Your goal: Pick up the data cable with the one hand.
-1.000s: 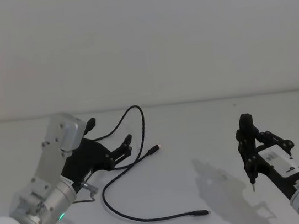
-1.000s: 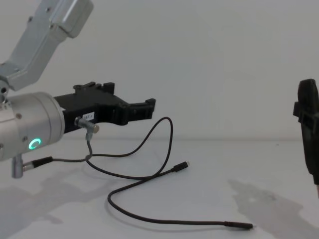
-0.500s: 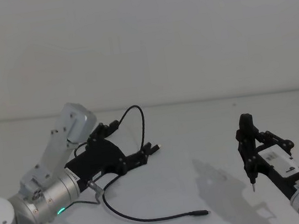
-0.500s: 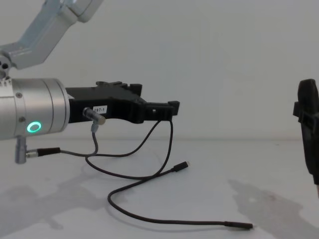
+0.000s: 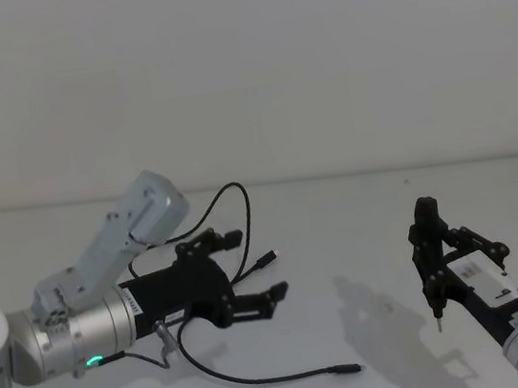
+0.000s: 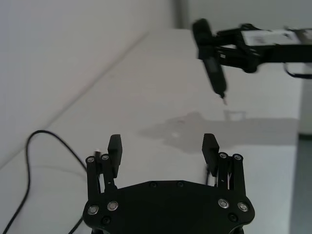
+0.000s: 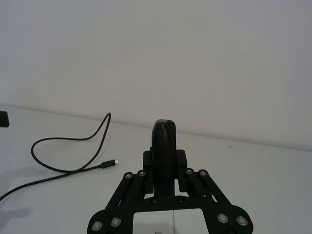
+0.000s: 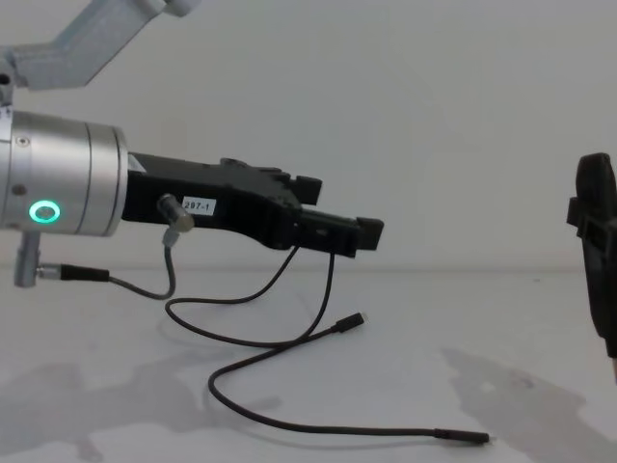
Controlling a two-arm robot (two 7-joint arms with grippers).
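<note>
The data cable (image 5: 266, 380) lies loosely curled on the white table, its small flat plug (image 5: 272, 256) toward the middle and its slim cylindrical plug (image 5: 345, 369) nearer me. My left gripper (image 5: 250, 268) hovers open just above the cable's middle loops, nothing between its fingers (image 6: 115, 148). From the side, the left gripper (image 8: 342, 212) hangs clear over the cable's raised loop (image 8: 332, 285). My right gripper (image 5: 430, 262) stays at the right, shut on a narrow black pointed tool (image 7: 163, 141).
A short grey wire (image 8: 145, 285) with silver connectors dangles from my left wrist. The white table (image 5: 360, 228) runs back to a plain wall. Open surface separates the cable's cylindrical plug (image 8: 461, 437) from the right gripper (image 8: 598, 251).
My left gripper has swung rightward and nearer to me, from beside the cable's left loops to over its middle, and stays open. The right arm and the cable have not moved.
</note>
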